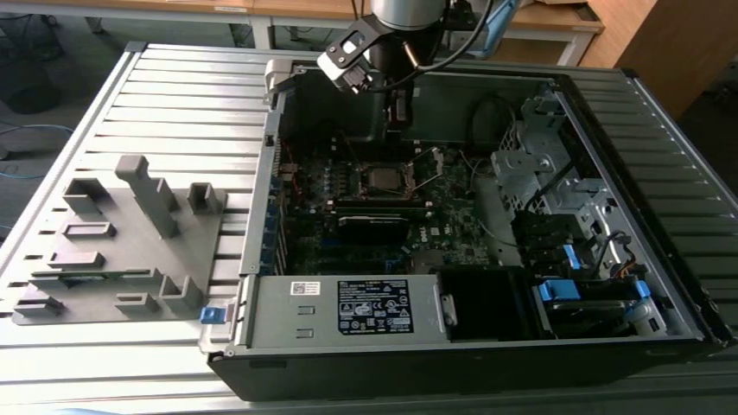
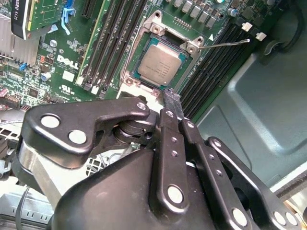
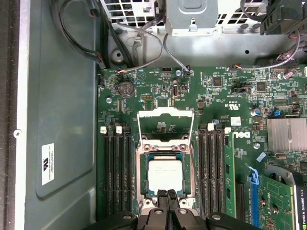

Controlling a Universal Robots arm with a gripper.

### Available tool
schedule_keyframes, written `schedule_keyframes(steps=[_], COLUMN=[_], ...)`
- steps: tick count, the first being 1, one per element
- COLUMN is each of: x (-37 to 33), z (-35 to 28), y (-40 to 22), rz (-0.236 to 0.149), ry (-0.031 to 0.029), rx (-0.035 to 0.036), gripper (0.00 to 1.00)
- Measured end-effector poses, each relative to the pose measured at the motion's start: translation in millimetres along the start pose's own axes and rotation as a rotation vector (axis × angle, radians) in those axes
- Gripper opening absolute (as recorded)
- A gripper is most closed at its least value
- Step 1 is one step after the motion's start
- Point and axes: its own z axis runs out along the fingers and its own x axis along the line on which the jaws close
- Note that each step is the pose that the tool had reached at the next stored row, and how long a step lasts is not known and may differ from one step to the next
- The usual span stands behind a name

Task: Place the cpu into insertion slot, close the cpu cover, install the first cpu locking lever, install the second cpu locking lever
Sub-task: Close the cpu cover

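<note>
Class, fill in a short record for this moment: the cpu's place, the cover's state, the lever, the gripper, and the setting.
cpu: lying flat in the insertion slot
cpu cover: open, hinged back, clear of the cpu
lever: thin rod jutting out from a slot corner, not latched
gripper: shut, holding nothing, tips at the slot's edge; contact cannot be told
setting: open computer case on a slatted table

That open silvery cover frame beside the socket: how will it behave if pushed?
The thin silvery metal cover frame joins the silver-rimmed socket along one edge, so it probably swings rather than slides. Thin, with an open middle, it may flex if pushed off-centre.
</note>
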Motion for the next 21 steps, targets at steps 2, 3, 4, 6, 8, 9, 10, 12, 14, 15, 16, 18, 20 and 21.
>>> schedule_keyframes(steps=[2, 3, 4, 6, 8, 9, 10, 12, 14, 15, 16, 18, 20, 21], x=[0.0, 0.0, 0.0, 0.0, 0.0, 0.0, 0.0, 0.0, 0.1, 0.2, 0.2, 0.4, 0.5, 0.6], z=[-0.1, -0.2, -0.2, -0.2, -0.1, -0.1, 0.0, 0.2, 0.3, 0.4, 0.6, 0.9, 1.2, 1.4], y=[0.0, 0.0, 0.0, 0.0, 0.4, 0.6, 0.9, 1.7, 3.7, 5.2, 7.0, 11.2, 15.6, 18.0], rz=[0.0, 0.0, 0.0, 0.0, -0.006, -0.012, -0.018, -0.026, -0.03, -0.031, -0.031, -0.031, -0.031, -0.031], ry=[0.0, -0.0002, -0.0002, -0.0002, 0.0, 0.0002, 0.0004, 0.0011, 0.0013, 0.0013, 0.0014, 0.0014, 0.0014, 0.0014], rx=[0.0, 0.0001, 0.0001, 0.0001, 0.0004, 0.0005, 0.0006, 0.0007, 0.0009, 0.0009, 0.0009, 0.0008, 0.0008, 0.0008], gripper=[0.11, 0.11, 0.11, 0.11, 0.11, 0.11, 0.11, 0.11, 0.11, 0.11, 0.11, 0.11, 0.11, 0.11])
